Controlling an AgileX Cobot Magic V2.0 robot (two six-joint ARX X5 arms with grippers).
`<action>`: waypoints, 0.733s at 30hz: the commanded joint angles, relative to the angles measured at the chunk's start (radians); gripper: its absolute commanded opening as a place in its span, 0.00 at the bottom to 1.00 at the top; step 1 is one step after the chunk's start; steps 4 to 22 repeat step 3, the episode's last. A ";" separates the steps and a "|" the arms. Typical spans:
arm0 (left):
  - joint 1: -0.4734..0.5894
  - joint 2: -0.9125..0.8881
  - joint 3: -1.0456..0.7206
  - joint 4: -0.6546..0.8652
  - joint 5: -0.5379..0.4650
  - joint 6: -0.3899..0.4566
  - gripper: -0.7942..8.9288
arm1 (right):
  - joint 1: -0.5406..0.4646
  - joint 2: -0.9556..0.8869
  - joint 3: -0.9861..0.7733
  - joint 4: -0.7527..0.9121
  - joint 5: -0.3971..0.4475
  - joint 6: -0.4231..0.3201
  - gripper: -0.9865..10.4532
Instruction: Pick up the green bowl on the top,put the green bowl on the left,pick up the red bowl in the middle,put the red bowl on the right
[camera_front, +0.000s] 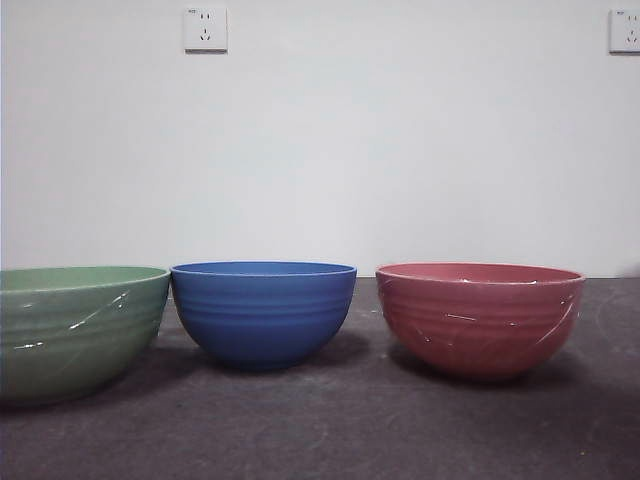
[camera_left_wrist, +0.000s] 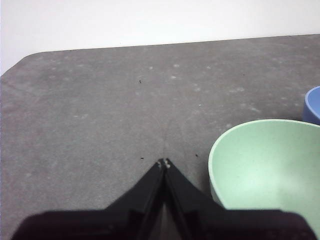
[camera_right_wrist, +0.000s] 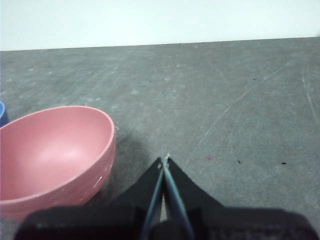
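The green bowl (camera_front: 75, 328) stands upright on the table at the left, empty; it also shows in the left wrist view (camera_left_wrist: 270, 170). The red bowl (camera_front: 480, 316) stands upright at the right, empty, and shows in the right wrist view (camera_right_wrist: 52, 152). My left gripper (camera_left_wrist: 164, 163) is shut and empty, above the table beside the green bowl. My right gripper (camera_right_wrist: 164, 160) is shut and empty, above the table beside the red bowl. Neither gripper shows in the front view.
A blue ribbed bowl (camera_front: 263, 312) stands between the two bowls; its edge shows in the left wrist view (camera_left_wrist: 312, 105). The dark grey table (camera_front: 330, 430) runs back to a white wall with two sockets (camera_front: 205, 29).
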 joint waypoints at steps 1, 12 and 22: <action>0.002 -0.003 -0.014 -0.002 -0.002 -0.006 0.08 | -0.002 0.000 -0.013 0.005 0.003 0.008 0.09; 0.003 -0.003 -0.014 -0.002 -0.002 -0.006 0.08 | -0.002 0.000 -0.013 0.005 0.003 0.008 0.09; 0.003 -0.003 -0.014 -0.002 -0.002 -0.006 0.08 | -0.002 0.000 -0.013 0.005 0.003 0.008 0.09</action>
